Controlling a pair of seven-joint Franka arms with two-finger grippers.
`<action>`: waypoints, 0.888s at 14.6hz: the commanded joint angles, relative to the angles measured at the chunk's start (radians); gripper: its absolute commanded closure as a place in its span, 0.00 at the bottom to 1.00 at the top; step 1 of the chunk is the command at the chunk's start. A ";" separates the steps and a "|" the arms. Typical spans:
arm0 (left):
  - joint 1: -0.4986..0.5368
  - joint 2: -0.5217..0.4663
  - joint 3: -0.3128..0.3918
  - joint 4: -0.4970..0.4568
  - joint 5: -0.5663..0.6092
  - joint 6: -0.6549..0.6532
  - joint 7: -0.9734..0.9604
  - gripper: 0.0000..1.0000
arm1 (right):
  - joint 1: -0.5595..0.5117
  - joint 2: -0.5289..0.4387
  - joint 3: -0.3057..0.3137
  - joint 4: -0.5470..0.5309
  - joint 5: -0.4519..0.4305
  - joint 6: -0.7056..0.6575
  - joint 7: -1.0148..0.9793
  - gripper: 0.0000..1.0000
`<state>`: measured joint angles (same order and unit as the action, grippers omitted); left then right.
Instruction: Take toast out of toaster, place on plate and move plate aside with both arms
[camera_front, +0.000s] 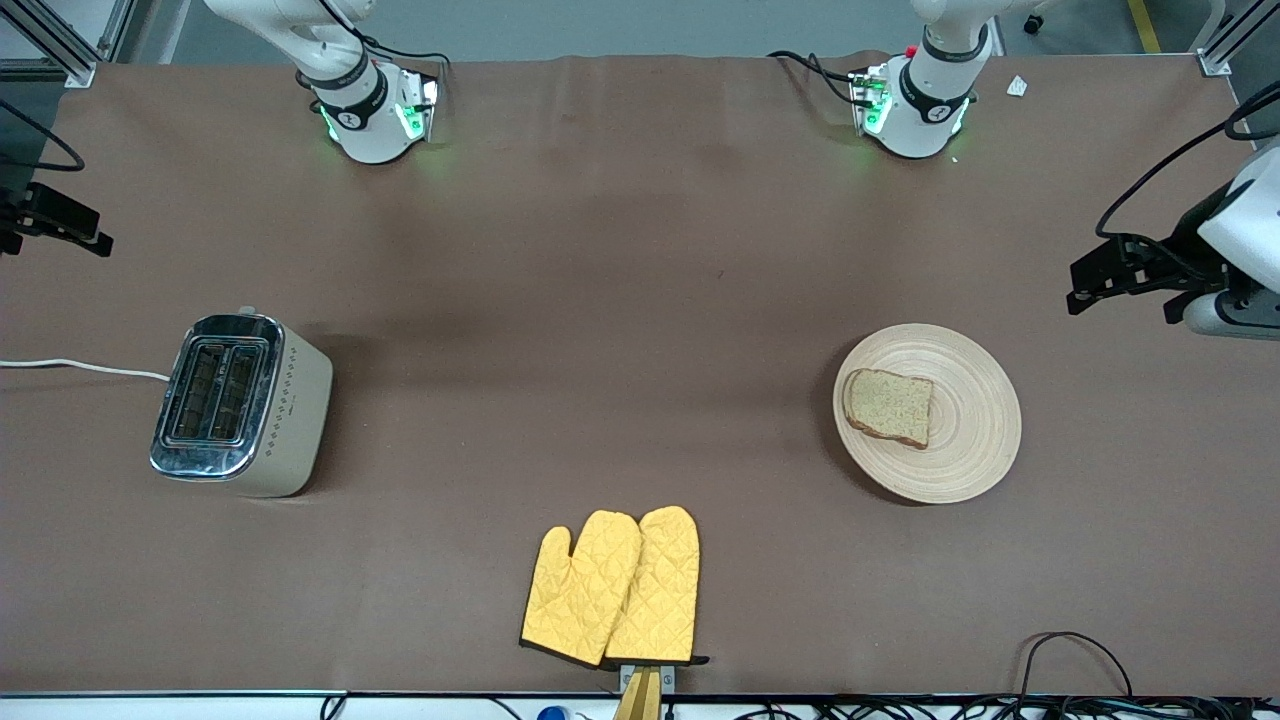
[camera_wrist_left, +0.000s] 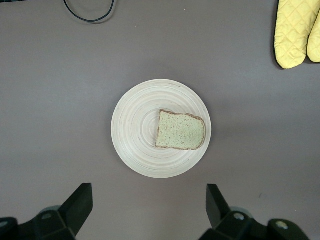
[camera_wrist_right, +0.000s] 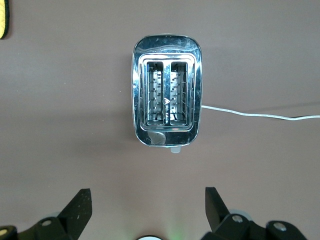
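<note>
The toast (camera_front: 890, 405), a brown speckled slice, lies on the round pale wooden plate (camera_front: 975, 420) toward the left arm's end of the table. My left gripper (camera_front: 1125, 293) hangs high in the air past the plate at that end of the table. In the left wrist view it (camera_wrist_left: 149, 200) is open and empty, with the plate (camera_wrist_left: 135, 130) and toast (camera_wrist_left: 180, 131) below it. My right gripper (camera_front: 52, 233) is raised at the right arm's end of the table. In the right wrist view it (camera_wrist_right: 148, 202) is open and empty with the toaster (camera_wrist_right: 167, 52) below it.
A chrome two-slot toaster (camera_front: 240, 405) with a white cord (camera_front: 80, 367) stands toward the right arm's end. Two yellow quilted oven mitts (camera_front: 615, 590) lie near the table's front edge. Black cables (camera_front: 1075, 660) run along that edge.
</note>
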<state>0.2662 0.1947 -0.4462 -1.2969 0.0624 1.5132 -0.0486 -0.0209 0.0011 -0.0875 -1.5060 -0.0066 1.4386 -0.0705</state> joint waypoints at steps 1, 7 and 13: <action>-0.147 -0.031 0.152 -0.016 -0.001 0.001 0.016 0.00 | -0.018 -0.010 0.019 -0.003 0.016 -0.003 0.012 0.00; -0.289 -0.204 0.345 -0.266 -0.030 0.155 0.098 0.00 | -0.001 -0.010 0.017 -0.003 0.010 -0.004 0.011 0.00; -0.370 -0.201 0.431 -0.259 -0.039 0.153 0.122 0.00 | 0.010 -0.010 0.017 -0.007 0.014 -0.001 0.011 0.00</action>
<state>-0.0853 0.0103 -0.0297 -1.5383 0.0421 1.6512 0.0608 -0.0172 0.0013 -0.0743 -1.5060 -0.0059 1.4388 -0.0704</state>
